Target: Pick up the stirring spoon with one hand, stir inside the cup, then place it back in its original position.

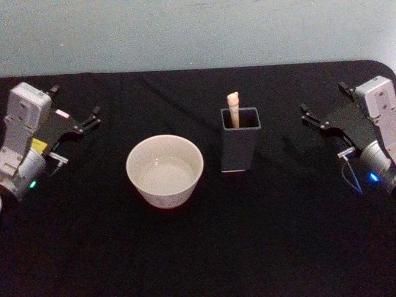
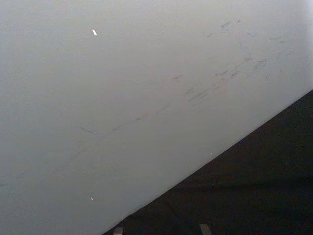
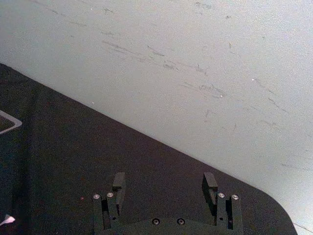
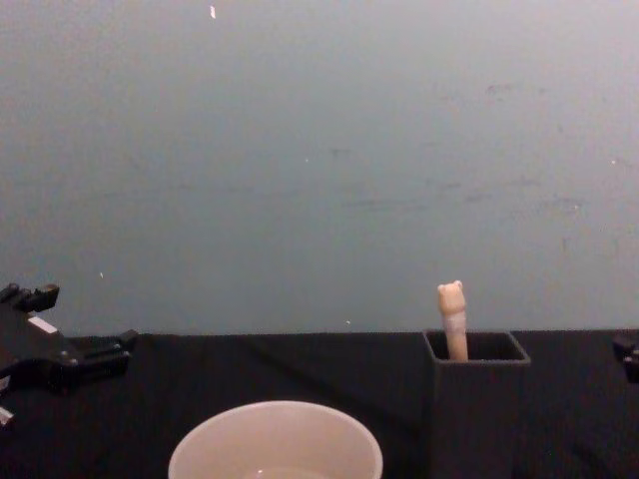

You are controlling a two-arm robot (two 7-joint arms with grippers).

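Bench point(image 1: 198, 260): black cover, pale scuffed wall point(image 1: 185, 31) at its 12 o'clock edge.

Cup point(image 1: 164, 197): cream-white, upright, near bench centre in the head view. Interior pale with a faint sheen; whether there is liquid in it cannot be told. In the chest view its rim point(image 4: 275, 404) sits low in the foreground.

Holder box point(image 1: 238, 151): dark, tall, square mouth, upright. Stands at 3 o'clock of the cup, close by but with a gap of bench between them.

Stirring spoon point(image 1: 232, 108): standing in the holder box, cream handle and bear-head knob rising above the mouth, resting toward the box's 11 o'clock corner. Neck and bowl hidden inside the box. From the chest view the knob point(image 4: 452, 299) stands clear of the box point(image 4: 474, 419) rim, handle near upright.

Right pincer point(image 1: 323, 98): at 3 o'clock of the holder box, well apart from it, near the bench's right edge, fingers pointing toward 10 o'clock. Blue light on the silver wrist. Right wrist view shows its two fingers point(image 3: 118, 183) spread wide, only bare bench between them; it grips nothing.

Left pincer point(image 1: 75, 100): at 9 o'clock of the cup, well apart, fingers pointing toward 2 o'clock, spread wide, nothing between them. Green light on its wrist. The chest view catches it point(image 4: 80, 319) at the left edge, over the bench.
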